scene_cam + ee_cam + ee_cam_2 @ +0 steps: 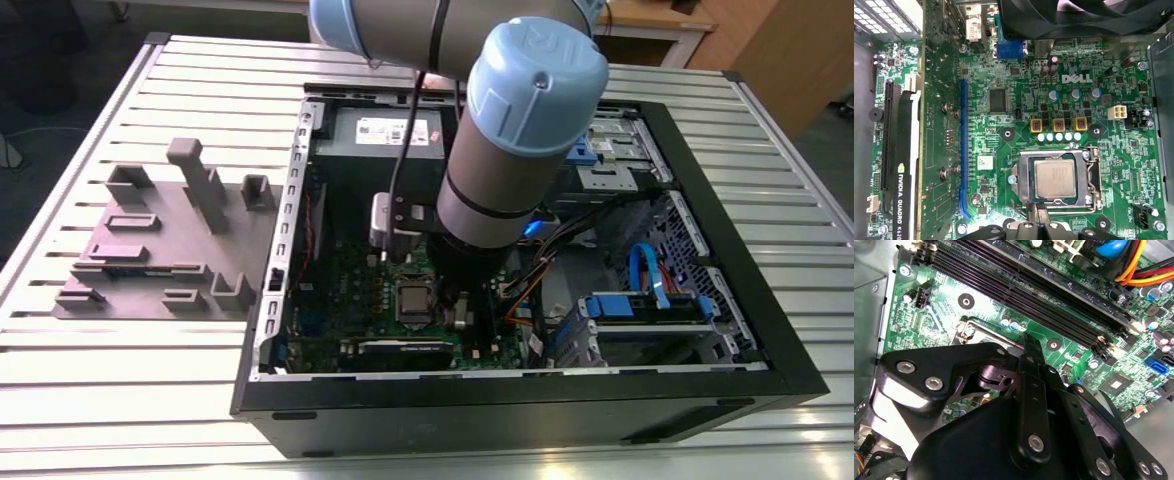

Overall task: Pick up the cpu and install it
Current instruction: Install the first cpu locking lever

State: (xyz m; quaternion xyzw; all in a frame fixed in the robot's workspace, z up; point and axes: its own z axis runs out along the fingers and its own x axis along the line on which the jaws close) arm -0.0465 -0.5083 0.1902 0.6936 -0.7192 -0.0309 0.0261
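Seating looks like the step in hand: cpu (1055,179) lies flat in the socket (1026,175), gripper (1039,209) closed and empty at its edge, so any contact should be light, vertical and never sideways.

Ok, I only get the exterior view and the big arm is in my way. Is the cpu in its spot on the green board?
Observer: Yes. In the first wrist view the cpu lies flat inside the socket frame on the motherboard.
Operator: Is the gripper holding it?
Observer: No. The cpu's whole silvery top shows bare, and the gripper is off at one edge of the socket frame.
Operator: What else is near it?
Observer: Five pale round caps stand in a row just beside the socket frame.
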